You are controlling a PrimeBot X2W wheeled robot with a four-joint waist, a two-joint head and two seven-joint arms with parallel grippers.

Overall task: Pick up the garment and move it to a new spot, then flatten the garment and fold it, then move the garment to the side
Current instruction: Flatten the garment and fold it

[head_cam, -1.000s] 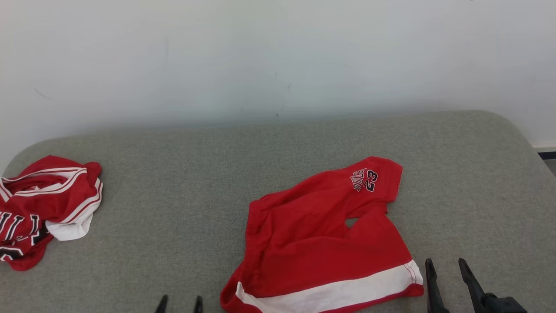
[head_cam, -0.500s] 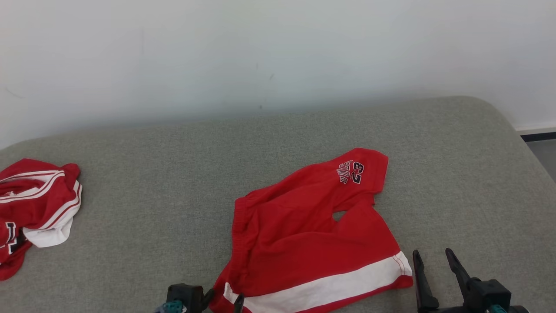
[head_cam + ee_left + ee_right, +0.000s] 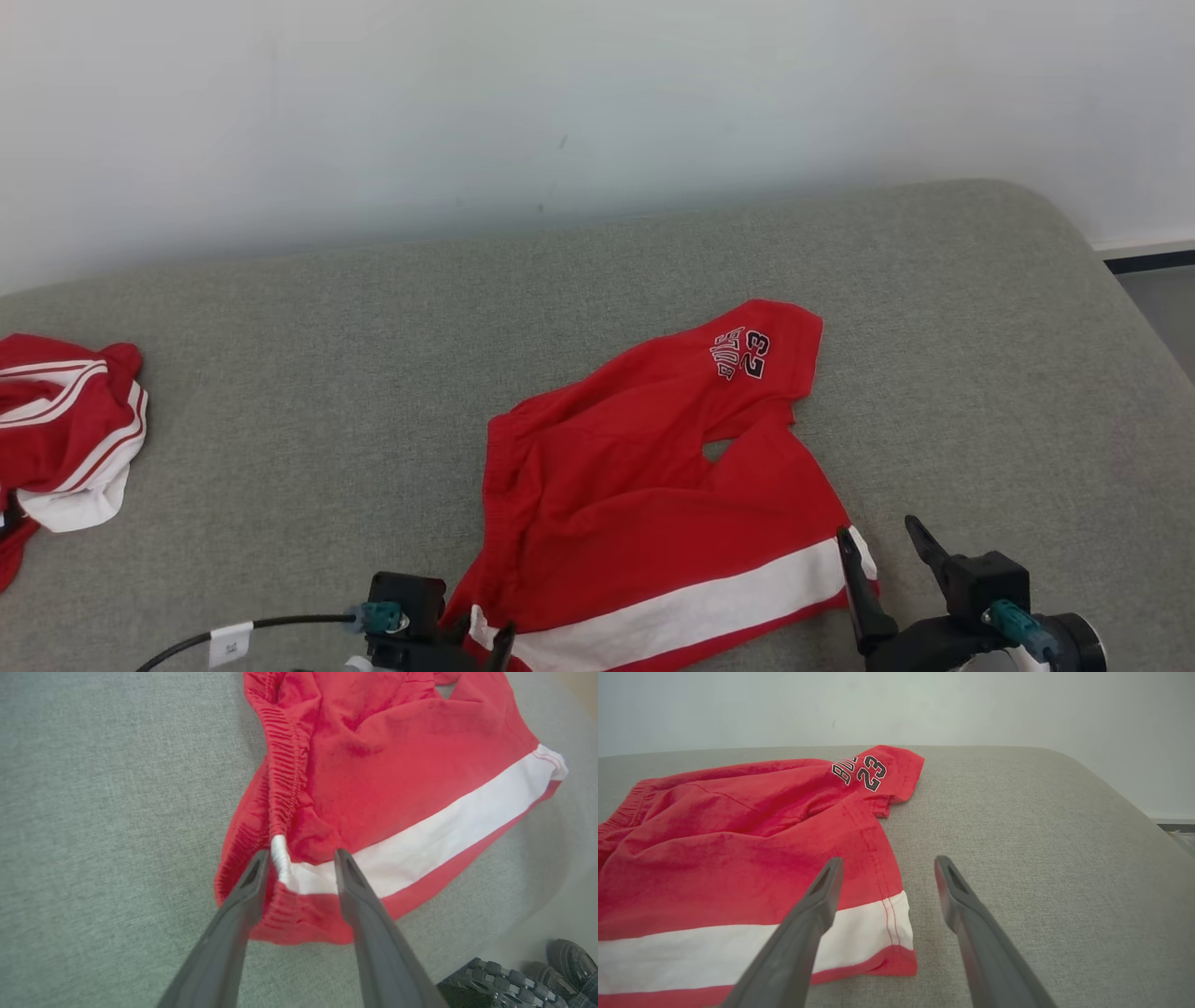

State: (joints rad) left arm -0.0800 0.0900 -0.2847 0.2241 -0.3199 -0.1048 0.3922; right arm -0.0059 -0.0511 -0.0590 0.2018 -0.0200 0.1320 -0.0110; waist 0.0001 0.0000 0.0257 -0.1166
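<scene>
Rumpled red shorts: white side stripe, 23 on one leg. The left pincer stands parted astride the waistband corner; the right pincer is wide open and empty, hem to its left.

Red, white-banded shorts

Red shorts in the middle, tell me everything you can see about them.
The shorts are red, soft-looking knit, with a gathered elastic waistband, a white stripe down one side and a black-and-white "23" print near a leg hem. They lie rumpled, roughly spread, on the grey cushion. The left gripper stands open astride the waistband corner; the right gripper, open, hovers by the stripe's other end, contact unclear.
</scene>
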